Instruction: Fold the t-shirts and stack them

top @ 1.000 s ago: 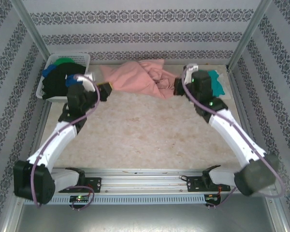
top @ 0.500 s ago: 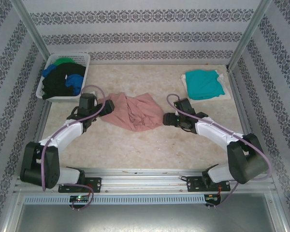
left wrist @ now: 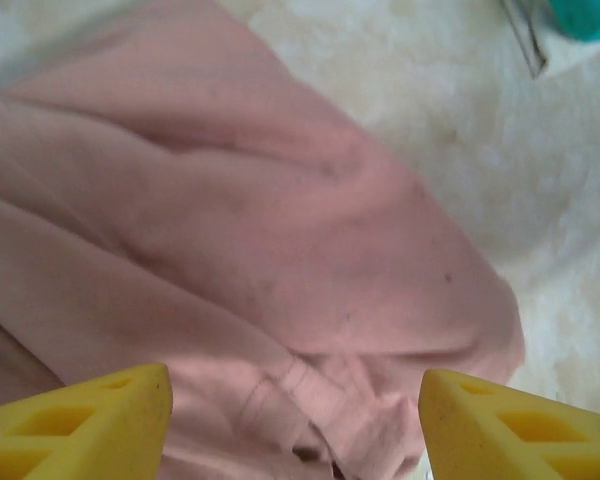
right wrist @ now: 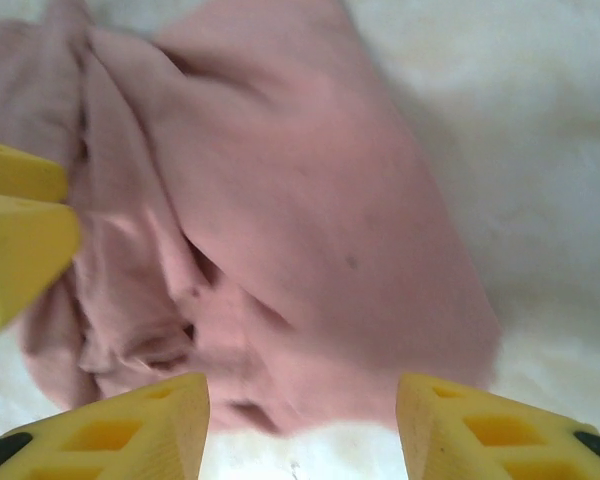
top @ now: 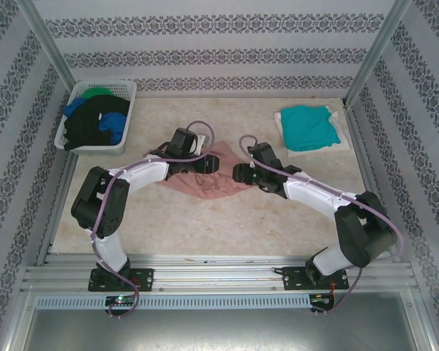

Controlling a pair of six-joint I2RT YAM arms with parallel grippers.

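Both jaws stand spread, holding nothing: left gripper [left wrist: 295, 385] and right gripper [right wrist: 302, 385] hover over the pink shirt [top: 205, 179], a soft, rumpled heap mid-table. Flattening seems the step in hand; next, each gripper likely needs a hem or corner to pull outward. From the heap, the teal shirt [top: 307, 126] lies folded, flat and squarish, at 2 o'clock, the basket [top: 106, 83] at 10 o'clock.

We find the crumpled t-shirt [top: 205, 181] mid-table [top: 205, 234] between our left end effector [left wrist: 295, 378] and right end effector [right wrist: 302, 385], a folded t-shirt [top: 307, 128] lying far right, and more t-shirts [top: 95, 124] in the basket [top: 78, 89] far left.
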